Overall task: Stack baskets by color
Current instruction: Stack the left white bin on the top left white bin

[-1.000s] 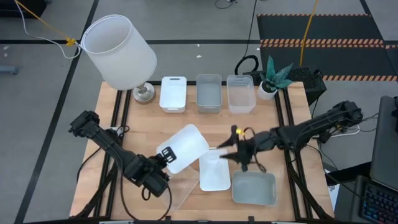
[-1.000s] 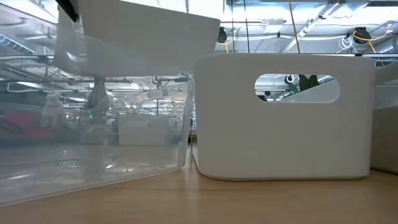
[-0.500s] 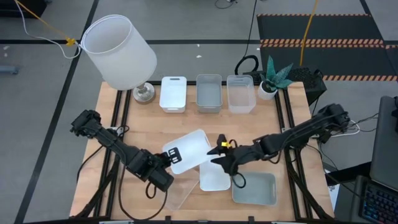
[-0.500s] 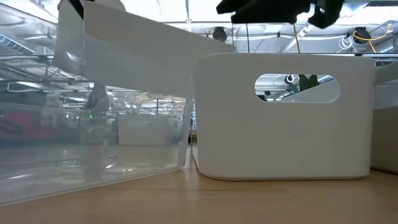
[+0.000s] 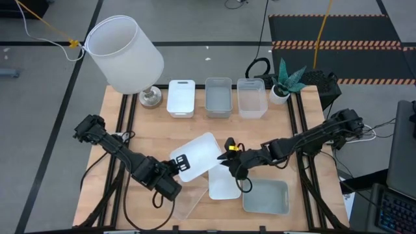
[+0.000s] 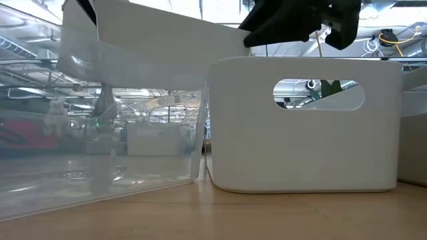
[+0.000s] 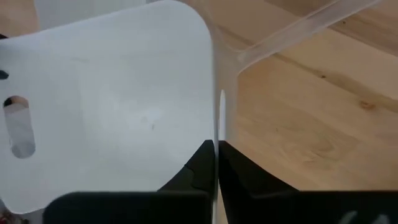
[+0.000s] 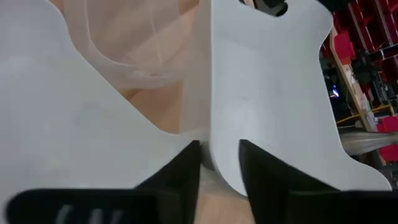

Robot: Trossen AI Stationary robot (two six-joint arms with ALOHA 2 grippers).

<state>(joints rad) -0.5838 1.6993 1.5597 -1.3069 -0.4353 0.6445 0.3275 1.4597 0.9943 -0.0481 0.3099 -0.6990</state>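
Your left gripper (image 5: pixel 174 164) clamps the tilted white basket's (image 5: pixel 197 155) rim; your right gripper (image 5: pixel 225 162) straddles its opposite edge, fingers apart, above the tabletop (image 5: pixel 156 130).

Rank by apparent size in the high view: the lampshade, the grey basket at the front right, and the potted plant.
1. Lampshade, clearly largest, though it stands taller and nearer the camera.
2. Grey basket.
3. Potted plant, smallest.
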